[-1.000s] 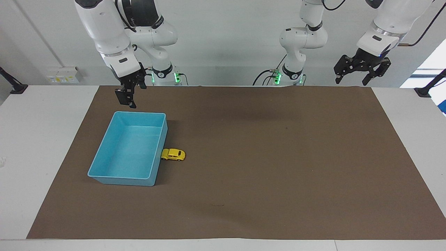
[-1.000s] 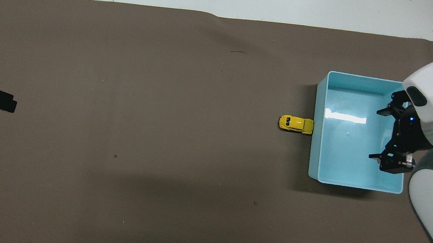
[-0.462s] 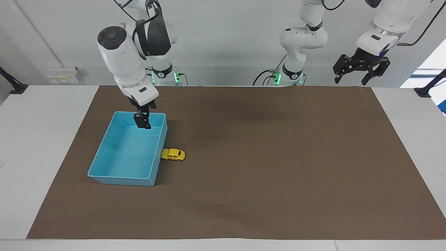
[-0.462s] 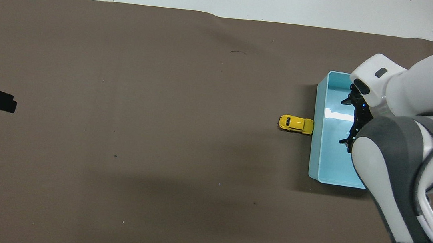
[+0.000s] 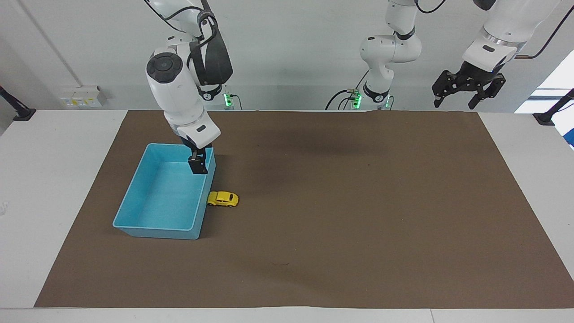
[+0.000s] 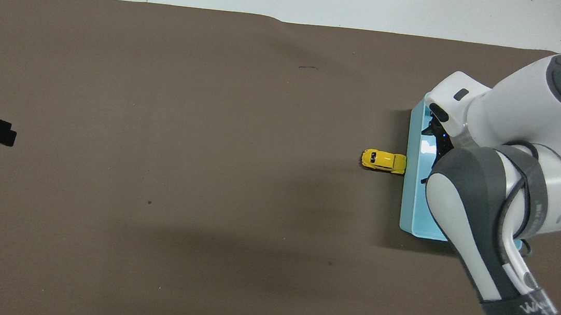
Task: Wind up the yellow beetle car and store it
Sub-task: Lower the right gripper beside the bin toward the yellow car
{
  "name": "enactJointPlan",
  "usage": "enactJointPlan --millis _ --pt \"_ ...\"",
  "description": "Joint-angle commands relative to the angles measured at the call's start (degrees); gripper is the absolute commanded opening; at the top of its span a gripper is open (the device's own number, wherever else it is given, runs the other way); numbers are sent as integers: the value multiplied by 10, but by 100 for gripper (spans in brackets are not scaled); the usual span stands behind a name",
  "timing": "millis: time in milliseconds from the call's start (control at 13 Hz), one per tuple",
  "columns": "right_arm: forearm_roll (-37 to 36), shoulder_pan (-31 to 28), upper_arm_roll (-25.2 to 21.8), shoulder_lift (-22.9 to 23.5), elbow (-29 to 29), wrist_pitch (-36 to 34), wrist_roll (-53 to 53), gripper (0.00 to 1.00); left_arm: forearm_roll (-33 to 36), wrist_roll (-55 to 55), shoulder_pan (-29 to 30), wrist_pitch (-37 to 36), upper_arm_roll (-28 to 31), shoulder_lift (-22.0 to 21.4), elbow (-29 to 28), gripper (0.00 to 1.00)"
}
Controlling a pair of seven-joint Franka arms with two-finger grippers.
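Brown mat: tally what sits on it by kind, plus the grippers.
Tiny bright yellow beetle toy car: 1
Light-blue rectangular plastic bin: 1
Black two-finger grippers: 2, the right gripper over the bin, the left gripper waiting raised at its own end
Total: 4

The right gripper (image 5: 197,167) moves lower and across over the blue bin (image 5: 134,223), and now hangs above the bin's wall on the side where the yellow car (image 5: 222,198) sits. Its arm swings forward with it and in the overhead view covers most of the bin. The left gripper (image 5: 467,89) shifts only slightly in the air.
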Motion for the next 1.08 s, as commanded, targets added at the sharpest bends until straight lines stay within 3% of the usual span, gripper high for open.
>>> enactJointPlan --millis 0,1000 --pt "-2 -2 1 3 -32 45 -12 100 -2 7 15 -2 -5 -9 -7 100" --pt "-3 9 1 56 -113 199 -6 100 -10 7 29 -10 -6 -16 -15 100"
